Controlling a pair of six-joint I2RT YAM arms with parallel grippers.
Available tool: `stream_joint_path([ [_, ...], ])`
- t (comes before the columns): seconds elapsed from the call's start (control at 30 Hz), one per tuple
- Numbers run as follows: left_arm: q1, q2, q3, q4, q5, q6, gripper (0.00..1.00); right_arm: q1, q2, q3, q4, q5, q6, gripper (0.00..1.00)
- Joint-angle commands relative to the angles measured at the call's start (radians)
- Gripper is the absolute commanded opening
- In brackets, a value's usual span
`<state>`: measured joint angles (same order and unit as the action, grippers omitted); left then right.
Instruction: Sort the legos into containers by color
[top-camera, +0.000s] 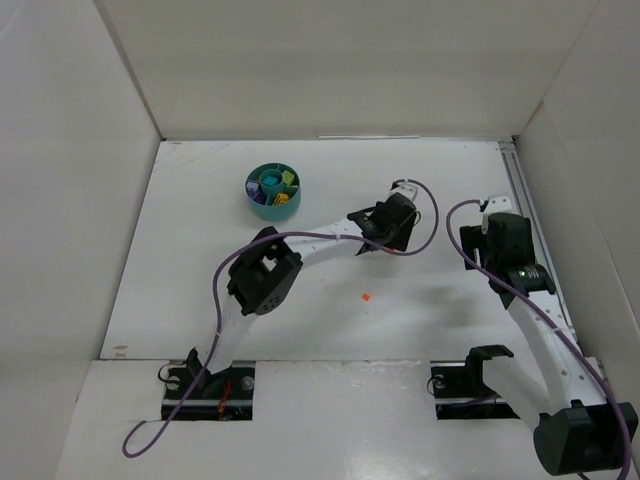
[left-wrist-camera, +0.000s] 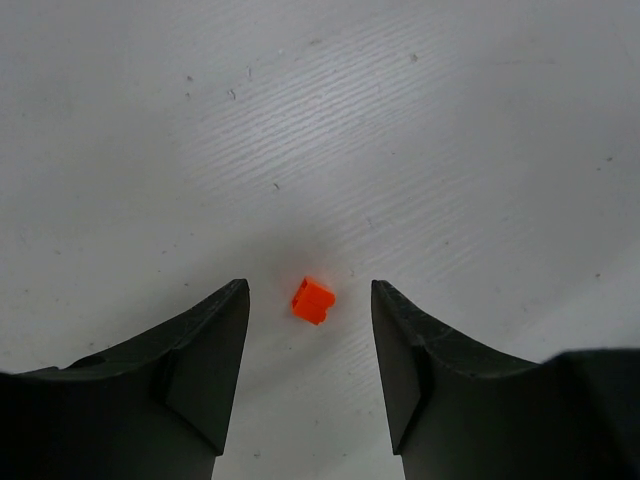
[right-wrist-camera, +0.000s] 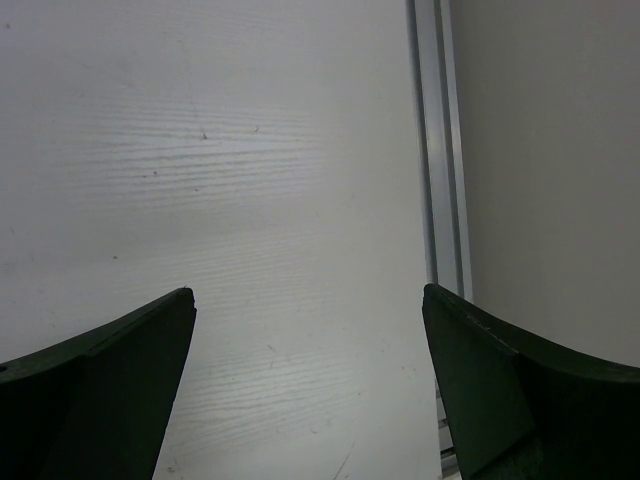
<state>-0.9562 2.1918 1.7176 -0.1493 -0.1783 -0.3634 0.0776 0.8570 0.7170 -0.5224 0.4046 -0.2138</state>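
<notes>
Toward the back of the white table (top-camera: 200, 300), left of centre, a round teal bowl (top-camera: 270, 213) is sitting upright, with purple, yellow and lime green legos (top-camera: 283, 198) lying in its wedge sections.

Right of it, the left arm (top-camera: 320, 240) is reaching across toward mid-table, its wrist well apart from the bowl. Wrist view: the left gripper (left-wrist-camera: 309, 285) is hovering with its jaws partly apart. An orange brick (left-wrist-camera: 313, 300) is lying on the table between the two fingers, with a gap showing on either side and neither finger touching it.

Overhead, one orange speck (top-camera: 366, 297) is lying alone, nearer the front edge than that gripper. It is a different brick from the one between the fingers.

Further right, the right gripper (right-wrist-camera: 307, 290) is hanging over the tabletop with its jaws spread wide. Beyond its right finger, a metal rail (right-wrist-camera: 440, 150) is running along the table's edge, against the white wall (right-wrist-camera: 550, 150).
</notes>
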Motion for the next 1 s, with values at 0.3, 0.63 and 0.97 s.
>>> stream_joint_path([
  [0.3, 0.002, 0.039, 0.027, -0.038, -0.014, 0.006, 0.42, -0.016, -0.021, -0.010, 0.045, -0.016, -0.001, 1.00],
  [0.63, 0.002, 0.059, 0.016, -0.029, 0.002, 0.015, 0.34, -0.016, -0.021, -0.019, 0.064, -0.016, -0.001, 1.00],
  [0.97, -0.016, 0.080, 0.036, -0.052, 0.002, 0.026, 0.22, -0.016, -0.021, -0.019, 0.064, -0.026, -0.010, 1.00],
])
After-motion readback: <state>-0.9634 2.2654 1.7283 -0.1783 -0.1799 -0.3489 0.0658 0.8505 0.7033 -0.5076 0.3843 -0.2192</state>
